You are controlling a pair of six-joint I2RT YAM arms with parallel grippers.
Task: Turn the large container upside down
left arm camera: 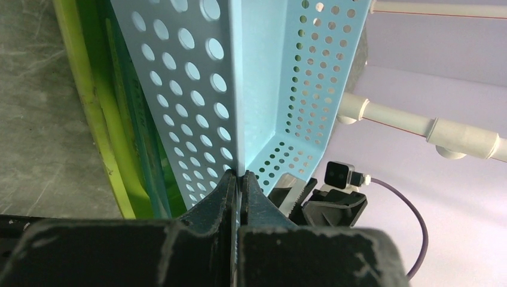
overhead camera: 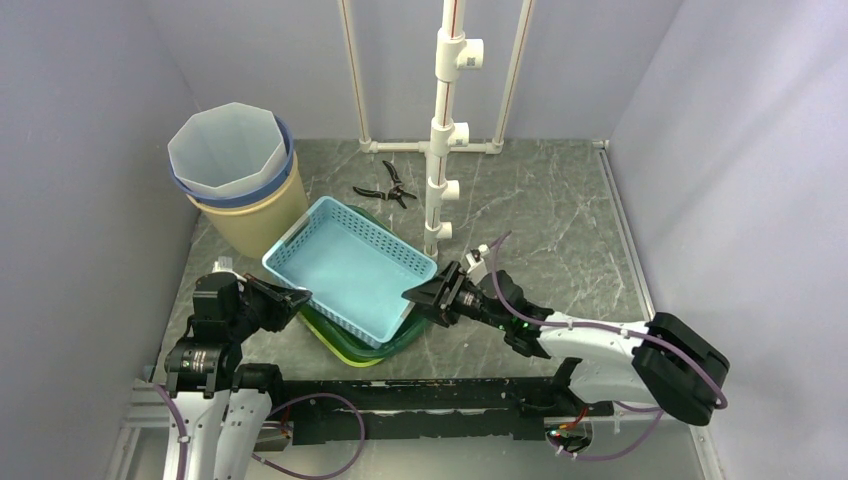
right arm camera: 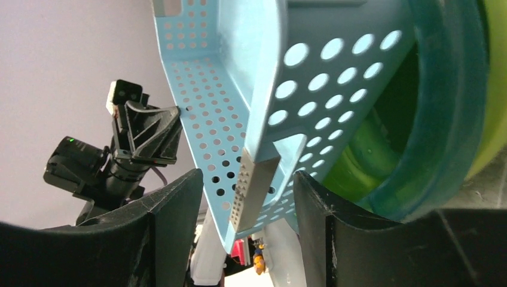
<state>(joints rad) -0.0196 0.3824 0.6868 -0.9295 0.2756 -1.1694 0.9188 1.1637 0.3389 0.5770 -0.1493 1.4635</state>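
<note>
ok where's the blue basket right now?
Top view, left of centre: the blue basket sits over the green trays, just in front of the tan bucket, left gripper shut on its left rim, right gripper open at its right corner.

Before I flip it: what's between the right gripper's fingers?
The rim of the light-blue perforated plastic basket, gaps on both sides, inside the open right gripper; right wrist view.

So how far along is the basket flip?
Done: left tool clamped on the blue basket wall. In hand: right tool open, straddling the adjacent rim. Left: close it, lift, flip; the basket sits upright on the green trays.
</note>
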